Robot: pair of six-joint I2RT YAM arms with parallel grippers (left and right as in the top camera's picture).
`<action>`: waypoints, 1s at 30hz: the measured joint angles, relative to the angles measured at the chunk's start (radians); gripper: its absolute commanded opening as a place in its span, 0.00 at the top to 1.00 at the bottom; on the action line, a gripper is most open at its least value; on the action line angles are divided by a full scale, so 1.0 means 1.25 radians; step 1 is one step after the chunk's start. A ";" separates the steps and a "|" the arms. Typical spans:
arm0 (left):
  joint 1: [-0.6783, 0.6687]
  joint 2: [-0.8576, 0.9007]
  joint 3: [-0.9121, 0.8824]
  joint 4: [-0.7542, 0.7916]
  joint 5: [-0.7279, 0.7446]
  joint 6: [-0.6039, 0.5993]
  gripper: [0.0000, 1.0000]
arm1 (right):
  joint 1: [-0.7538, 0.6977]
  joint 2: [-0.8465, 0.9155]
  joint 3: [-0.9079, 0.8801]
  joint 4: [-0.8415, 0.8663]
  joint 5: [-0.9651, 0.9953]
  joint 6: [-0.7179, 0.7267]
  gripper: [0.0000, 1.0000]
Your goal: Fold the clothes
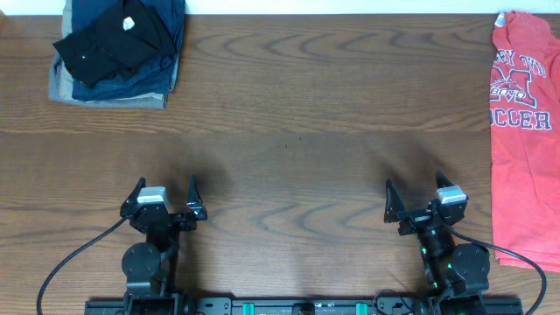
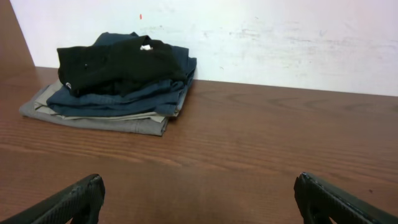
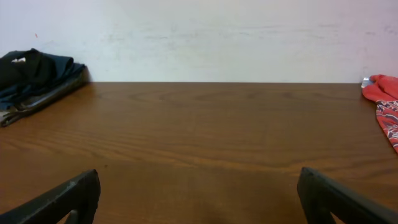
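Though far from T-shirt [image 1: 523, 131], folded pile [image 1: 118, 48]

The overhead camera looks straight down on the table [image 1: 289, 114], with the wall side along the frame's top edge. Each wrist camera sits low, close to the tabletop, and faces the far wall [image 2: 280, 37]. The pile of folded garments [image 2: 118, 81] appears upper left in the overhead and left wrist views, and far left in the right wrist view. The orange-red T-shirt [image 3: 387, 93] lies at the right edge of the right wrist and overhead views.
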 measured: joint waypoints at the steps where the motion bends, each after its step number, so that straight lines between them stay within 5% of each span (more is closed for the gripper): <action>1: 0.000 0.000 0.000 0.000 0.000 0.000 0.02 | 0.000 0.000 0.000 0.000 0.000 0.000 0.01; 11: 0.000 0.000 0.000 0.000 0.000 0.000 0.02 | 0.000 0.000 0.000 0.050 -0.002 0.012 0.01; 21: 0.000 0.000 0.000 0.000 0.000 0.000 0.02 | 0.000 0.000 0.000 0.074 -0.310 0.296 0.01; 30: 0.000 0.001 0.000 0.000 0.000 0.000 0.02 | 0.000 0.005 0.002 0.304 -0.291 0.360 0.01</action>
